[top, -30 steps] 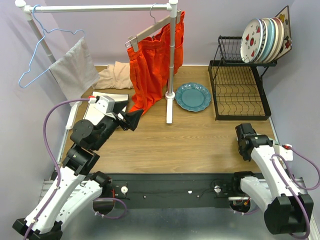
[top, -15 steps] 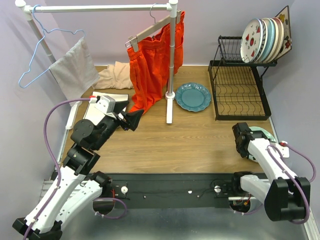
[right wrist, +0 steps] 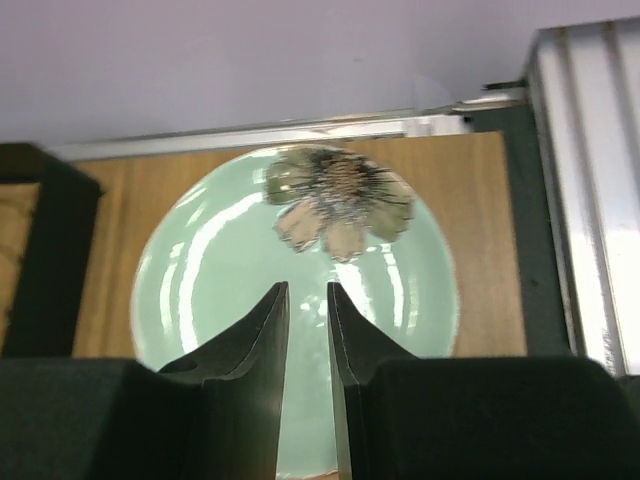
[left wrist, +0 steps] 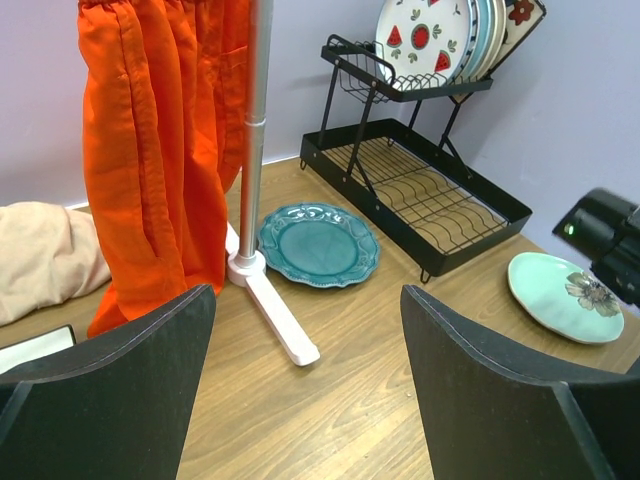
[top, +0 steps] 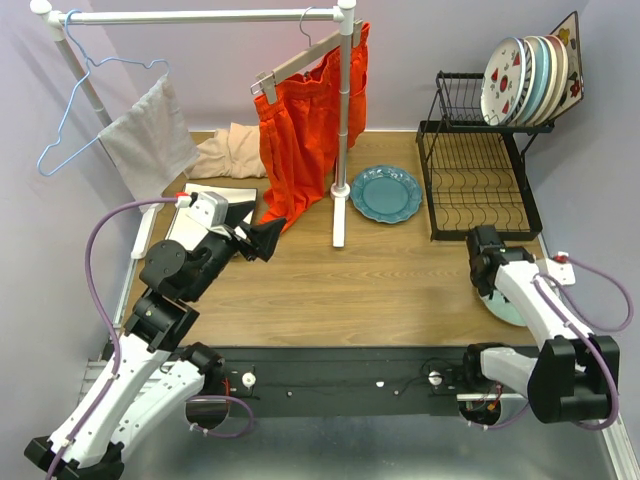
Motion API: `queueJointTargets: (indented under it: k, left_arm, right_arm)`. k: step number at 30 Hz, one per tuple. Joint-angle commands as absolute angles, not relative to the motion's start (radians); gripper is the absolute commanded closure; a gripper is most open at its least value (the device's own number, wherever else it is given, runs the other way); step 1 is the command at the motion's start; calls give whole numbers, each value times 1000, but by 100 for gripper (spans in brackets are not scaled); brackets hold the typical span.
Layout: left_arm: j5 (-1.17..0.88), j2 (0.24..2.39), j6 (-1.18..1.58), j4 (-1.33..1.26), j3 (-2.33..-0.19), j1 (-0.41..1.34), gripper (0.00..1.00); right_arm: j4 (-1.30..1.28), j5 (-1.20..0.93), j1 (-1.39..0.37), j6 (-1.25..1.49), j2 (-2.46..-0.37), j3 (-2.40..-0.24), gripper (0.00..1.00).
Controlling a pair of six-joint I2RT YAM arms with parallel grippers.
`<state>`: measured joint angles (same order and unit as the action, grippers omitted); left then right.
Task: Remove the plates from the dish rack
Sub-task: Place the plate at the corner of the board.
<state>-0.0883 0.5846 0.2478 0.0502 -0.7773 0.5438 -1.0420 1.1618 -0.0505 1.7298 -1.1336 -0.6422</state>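
The black wire dish rack (top: 480,195) stands at the back right, with several plates (top: 525,80) upright in its upper shelf; both show in the left wrist view, rack (left wrist: 420,200) and plates (left wrist: 440,35). A teal plate (top: 386,193) lies flat left of the rack. A pale mint plate (top: 503,305) with a flower lies flat near the front right edge, partly under my right arm. My right gripper (top: 487,250) hovers over it (right wrist: 230,270), jaws almost together and empty (right wrist: 307,285). My left gripper (top: 268,238) is open and empty (left wrist: 305,300).
A white clothes rail (top: 342,120) stands mid-table with orange shorts (top: 300,130) on a hanger. Beige cloth (top: 230,150) lies and a grey cloth (top: 145,135) hangs at the back left. A blue hanger (top: 75,110) hangs from the rail.
My right gripper has moved slightly away from the front edge toward the rack, still over the mint plate on the table. The left arm has not moved.
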Motion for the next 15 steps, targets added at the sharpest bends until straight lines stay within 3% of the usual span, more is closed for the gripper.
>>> queueJointTargets:
  k: [1,5,12,15]
  left_arm:
    - [-80,591,247,46,-772,546,16]
    - [-89,603,244,46,-772,546,16]
    - [-80,603,244,49,-770,546,16]
    - [-78,601,242,51,-772,546,16]
  right_arm:
    - [-873,1132,-46,1311,-1088,-774,70]
    - [-783,1054,-46,1071,-997,-847,69]
    - [-595,671,-45,640,-977,-1020,65]
    - [-595,563,-46,554,-1041,-1139,56]
